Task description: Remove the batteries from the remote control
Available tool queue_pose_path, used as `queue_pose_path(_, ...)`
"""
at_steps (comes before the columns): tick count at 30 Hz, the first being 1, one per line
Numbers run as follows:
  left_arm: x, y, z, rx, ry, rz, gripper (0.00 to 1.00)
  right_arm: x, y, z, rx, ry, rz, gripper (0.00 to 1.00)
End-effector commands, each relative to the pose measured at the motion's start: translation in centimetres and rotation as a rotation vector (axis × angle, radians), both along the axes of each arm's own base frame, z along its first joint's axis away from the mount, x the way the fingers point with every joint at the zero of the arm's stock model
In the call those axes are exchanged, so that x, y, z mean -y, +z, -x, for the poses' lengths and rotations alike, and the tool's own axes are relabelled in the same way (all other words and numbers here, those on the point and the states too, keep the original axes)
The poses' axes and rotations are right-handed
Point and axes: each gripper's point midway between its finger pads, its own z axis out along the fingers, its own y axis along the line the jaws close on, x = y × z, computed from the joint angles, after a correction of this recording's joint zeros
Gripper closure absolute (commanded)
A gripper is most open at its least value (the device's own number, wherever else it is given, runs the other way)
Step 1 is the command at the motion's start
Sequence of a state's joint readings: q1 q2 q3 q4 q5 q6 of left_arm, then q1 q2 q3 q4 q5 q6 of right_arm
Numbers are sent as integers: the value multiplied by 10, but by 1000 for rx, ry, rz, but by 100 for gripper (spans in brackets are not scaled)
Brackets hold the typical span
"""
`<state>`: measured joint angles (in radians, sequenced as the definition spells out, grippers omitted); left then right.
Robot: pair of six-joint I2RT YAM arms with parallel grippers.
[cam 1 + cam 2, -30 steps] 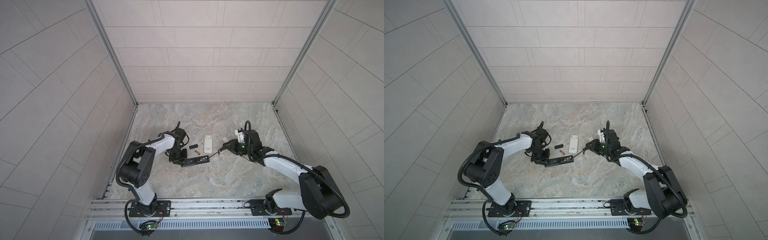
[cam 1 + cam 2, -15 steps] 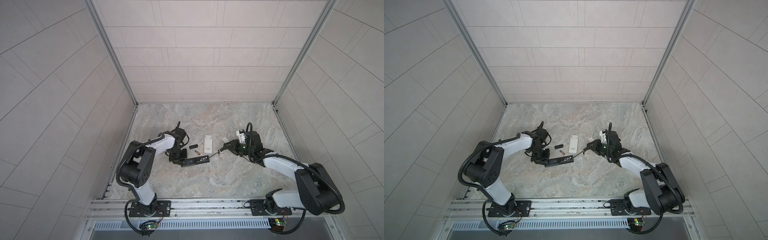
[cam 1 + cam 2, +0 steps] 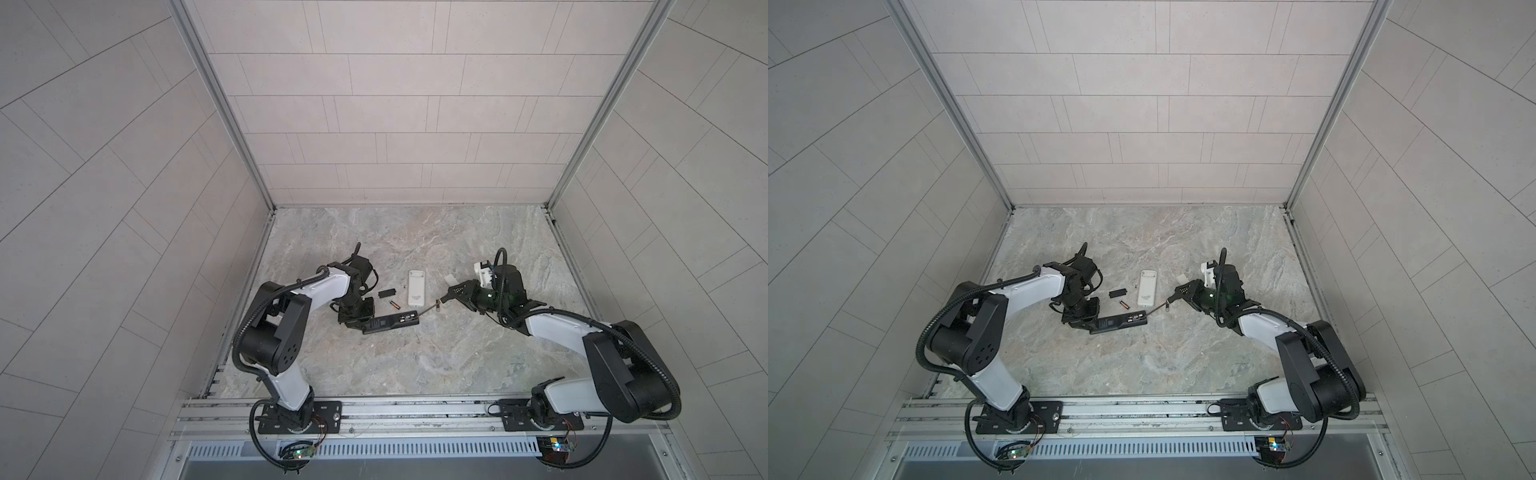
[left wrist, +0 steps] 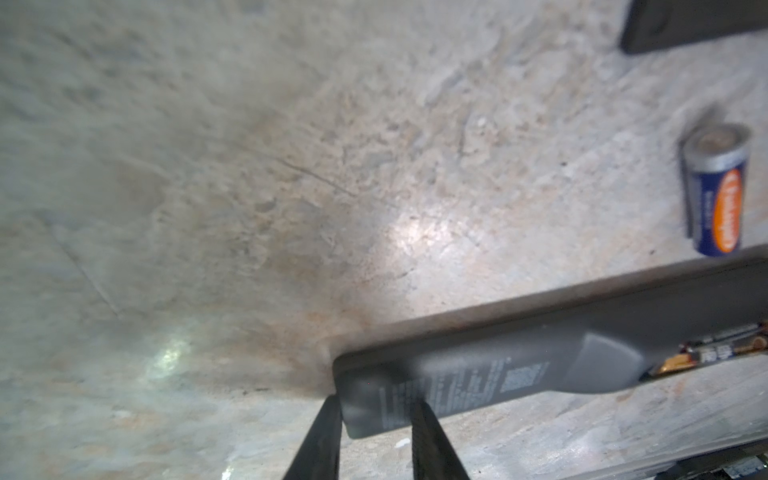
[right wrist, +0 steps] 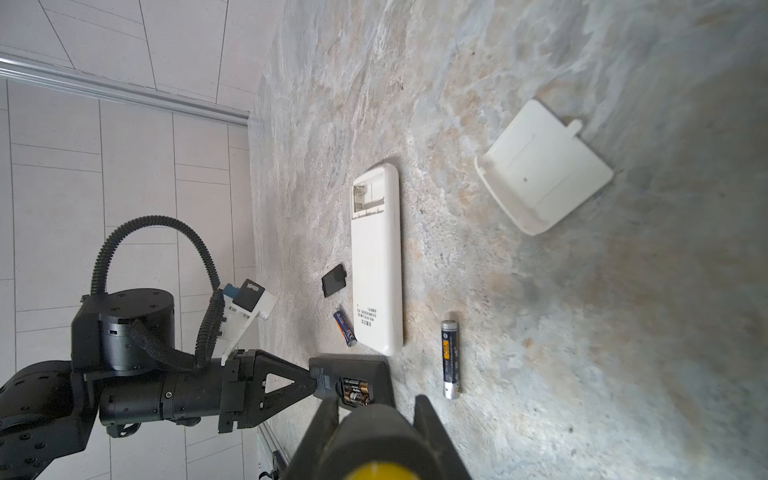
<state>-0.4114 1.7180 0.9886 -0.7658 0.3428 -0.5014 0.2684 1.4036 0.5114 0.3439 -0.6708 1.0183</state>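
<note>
Right tool (image 5: 376,409) clamps black-and-yellow-handled screwdriver (image 5: 374,436), its shaft hidden behind the handle. Left tool (image 4: 374,405) pinches long black remote (image 3: 390,323). Four slim cylindrical batteries (image 5: 450,359): two inside it, two loose on marble desk (image 3: 415,365).

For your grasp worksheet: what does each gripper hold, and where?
Left gripper: long black plastic remote, by the end opposite its battery bay. Right gripper: black-and-yellow-handled screwdriver, by the handle.
</note>
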Motion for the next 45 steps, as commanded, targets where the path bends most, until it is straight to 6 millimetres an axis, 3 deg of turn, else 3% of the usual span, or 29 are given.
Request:
queue_pose_path(1,4,-32,12,-52,-12,-22,71,8,-77,59,-277,63,118,100)
queue_pose_path(45,2,-30,12,-49,9,-32,72,25,-110,66,-370,-64,106,100)
